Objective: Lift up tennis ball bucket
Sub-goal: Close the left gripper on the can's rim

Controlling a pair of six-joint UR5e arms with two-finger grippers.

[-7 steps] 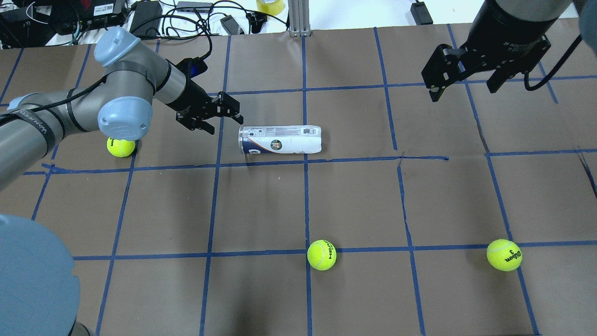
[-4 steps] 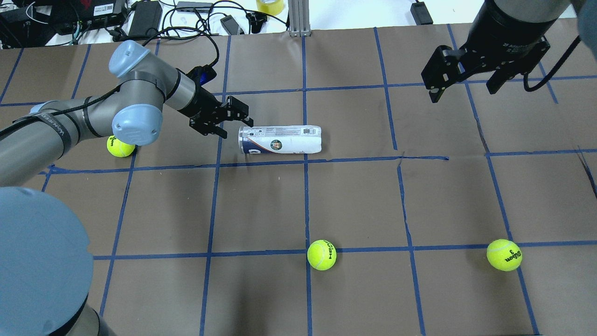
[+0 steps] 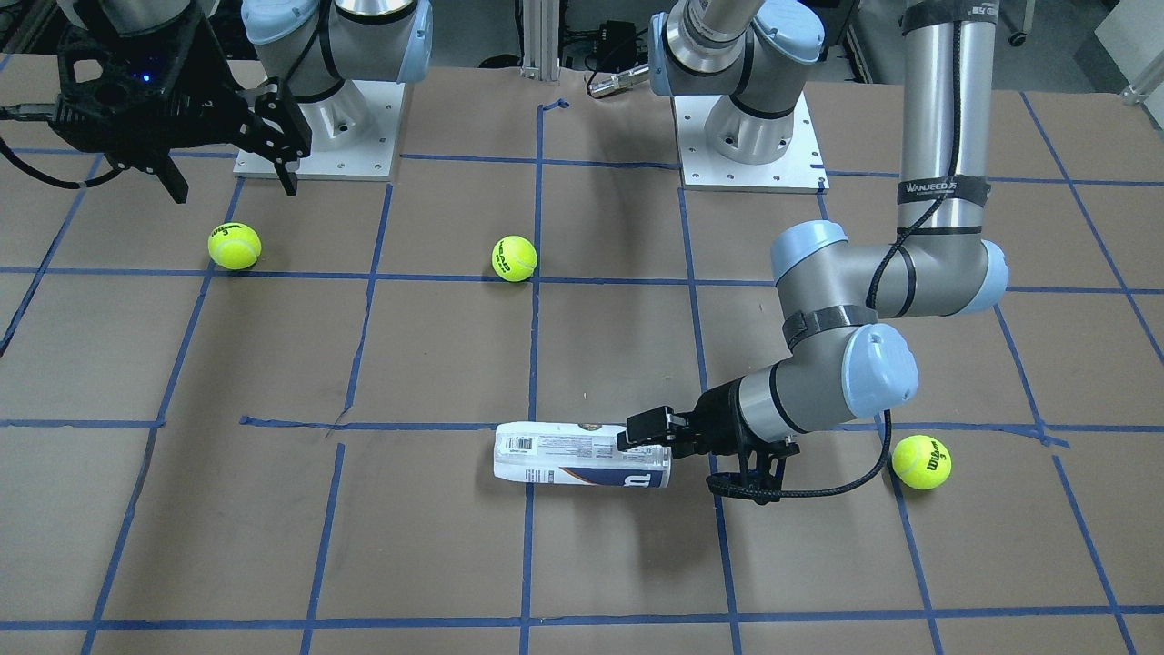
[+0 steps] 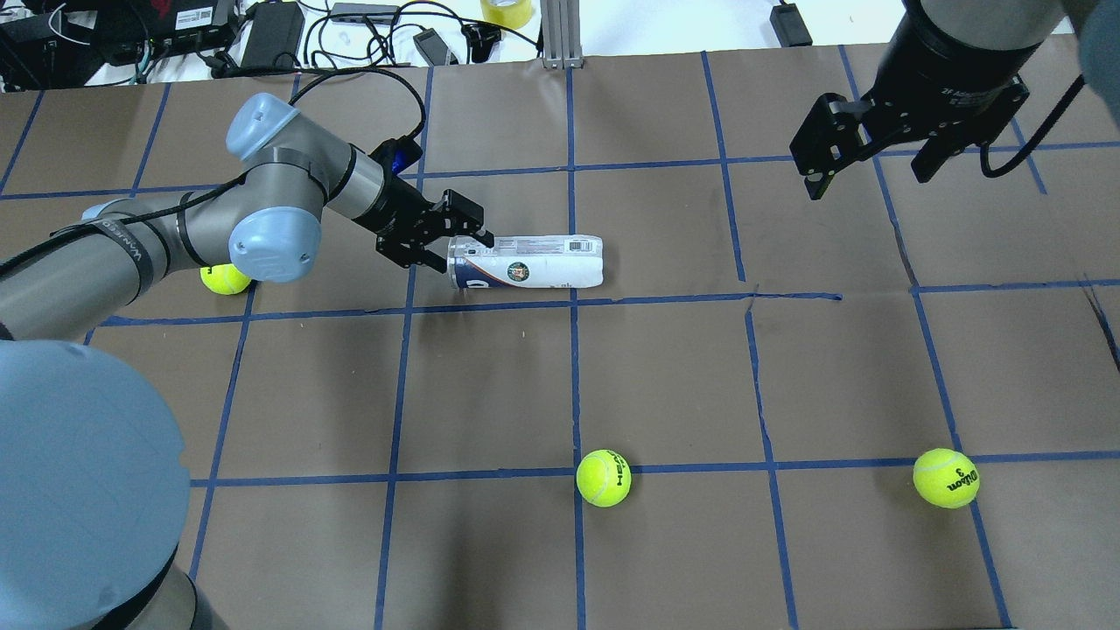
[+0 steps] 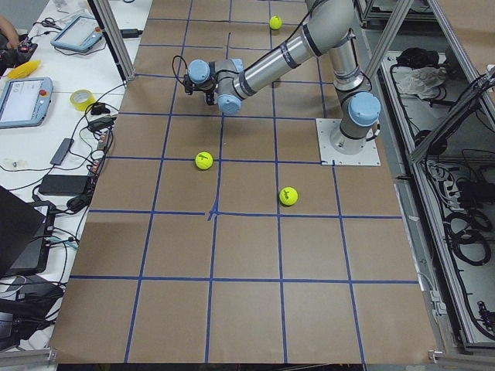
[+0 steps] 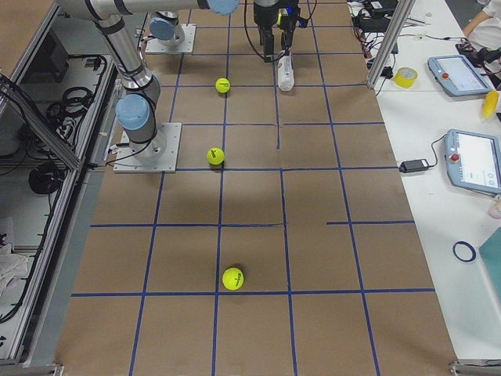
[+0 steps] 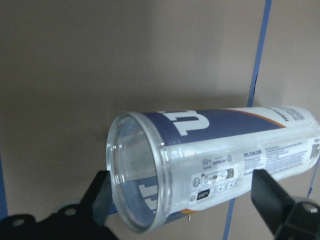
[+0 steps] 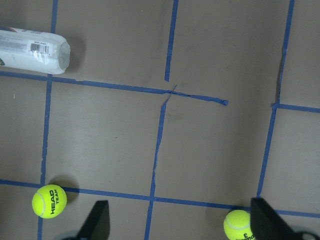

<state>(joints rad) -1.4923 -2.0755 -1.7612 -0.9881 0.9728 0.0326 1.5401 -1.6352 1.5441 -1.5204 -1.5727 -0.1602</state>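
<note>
The tennis ball bucket (image 4: 525, 261) is a clear tube with a white and navy label. It lies on its side on the brown paper and also shows in the front view (image 3: 582, 453). My left gripper (image 4: 457, 248) is open at the tube's open left end. In the left wrist view its fingers (image 7: 100, 200) stand on either side of the tube's rim (image 7: 131, 175); contact cannot be told. My right gripper (image 4: 871, 171) is open and empty, held high over the far right, well apart from the tube.
Five loose tennis balls lie on the paper, among them one (image 4: 226, 278) under my left arm's elbow, one (image 4: 604, 478) near the front middle, one (image 4: 946, 478) at the front right. Cables and boxes (image 4: 262, 35) lie beyond the far edge.
My left gripper has moved right and reached the tube's open end; its fingers now straddle the rim. The tube has not moved. The right arm has barely shifted.
</note>
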